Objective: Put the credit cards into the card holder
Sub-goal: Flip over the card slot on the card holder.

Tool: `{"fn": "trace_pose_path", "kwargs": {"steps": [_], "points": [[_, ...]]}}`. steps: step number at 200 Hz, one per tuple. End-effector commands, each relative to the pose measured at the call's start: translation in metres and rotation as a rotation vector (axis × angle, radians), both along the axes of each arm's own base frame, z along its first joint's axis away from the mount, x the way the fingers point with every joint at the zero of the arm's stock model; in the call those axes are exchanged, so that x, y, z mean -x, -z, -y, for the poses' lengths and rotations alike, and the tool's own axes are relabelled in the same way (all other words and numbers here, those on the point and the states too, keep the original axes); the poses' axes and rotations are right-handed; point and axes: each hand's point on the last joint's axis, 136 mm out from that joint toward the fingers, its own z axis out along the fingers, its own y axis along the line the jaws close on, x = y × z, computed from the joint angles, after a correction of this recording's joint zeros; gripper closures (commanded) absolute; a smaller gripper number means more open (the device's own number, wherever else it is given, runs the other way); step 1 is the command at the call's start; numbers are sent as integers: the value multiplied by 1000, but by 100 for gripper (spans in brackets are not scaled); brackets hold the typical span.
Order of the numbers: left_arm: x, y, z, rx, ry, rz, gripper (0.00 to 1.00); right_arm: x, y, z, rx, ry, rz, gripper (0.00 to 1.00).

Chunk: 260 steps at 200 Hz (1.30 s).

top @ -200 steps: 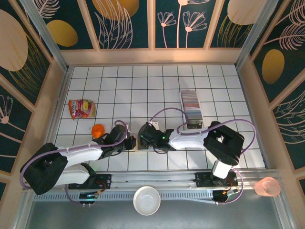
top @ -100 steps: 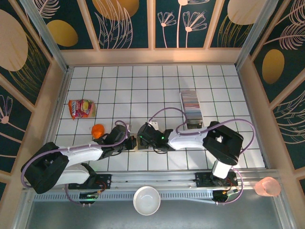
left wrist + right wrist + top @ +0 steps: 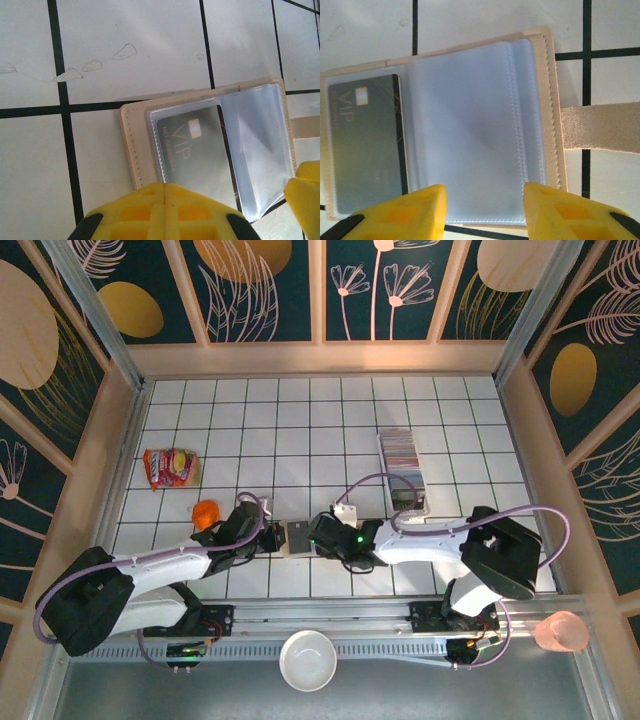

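White tiles ruled with dark lines make up the table (image 3: 300, 430), which is seen from above. One card holder (image 3: 298, 537) is laid open on it at lower centre, between two grippers. The left gripper (image 3: 271, 538) is placed at its left edge, and the right gripper (image 3: 319, 537) at its right edge.

From the left wrist, the two yellow fingers (image 3: 160, 210) are seen closed together at the bottom of the frame, over the holder's lower edge. From the right wrist, both fingers (image 3: 400, 212) are held apart over the holder's lower edge. Nothing is gripped by either pair.

One grey card (image 3: 365, 145) marked VIP is lodged in a clear sleeve at the left. One tan strap (image 3: 600, 127) is extended to the right.

The other credit cards (image 3: 400, 452) are packed in one row at upper right, in one clear tray (image 3: 410, 502). Their number cannot be counted.

One orange packet (image 3: 170, 468) and one orange ball (image 3: 206, 512) are seen at left. One white bowl (image 3: 307, 660) and one pink cup (image 3: 560, 632) are seen along the bottom.
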Motion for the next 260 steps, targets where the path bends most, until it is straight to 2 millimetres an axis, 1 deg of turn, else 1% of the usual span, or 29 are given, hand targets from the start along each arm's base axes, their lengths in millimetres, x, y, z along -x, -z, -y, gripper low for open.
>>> {"fn": "trace_pose_path", "kwargs": {"steps": [1, 46, 86, 133, 165, 202, 218, 241, 260], "points": [[5, 7, -2, -14, 2, -22, 96, -3, 7, 1, 30, 24, 8, 55], [6, 8, -3, -11, 3, -25, 96, -8, 7, -13, 4, 0, 12, 55], [7, 10, -2, -13, 5, -29, 96, -7, 7, -14, 9, -5, 11, 56], [7, 12, 0, -12, 12, -36, 97, -9, -3, -21, -4, -14, 27, 56], [7, 11, 0, -8, 12, -35, 97, -10, -6, -21, 2, -11, 39, 57], [7, 12, -1, -12, 12, -37, 98, -8, -1, -25, -8, -26, 29, 57], [7, 12, -1, -12, 10, -36, 98, -7, 1, -31, -26, -36, 19, 57], [7, 12, -1, -12, 9, -35, 99, -7, -6, -46, -105, -53, 17, 57], [7, 12, -1, -14, 9, -34, 99, -6, -10, -54, -161, -60, 11, 56]]}}
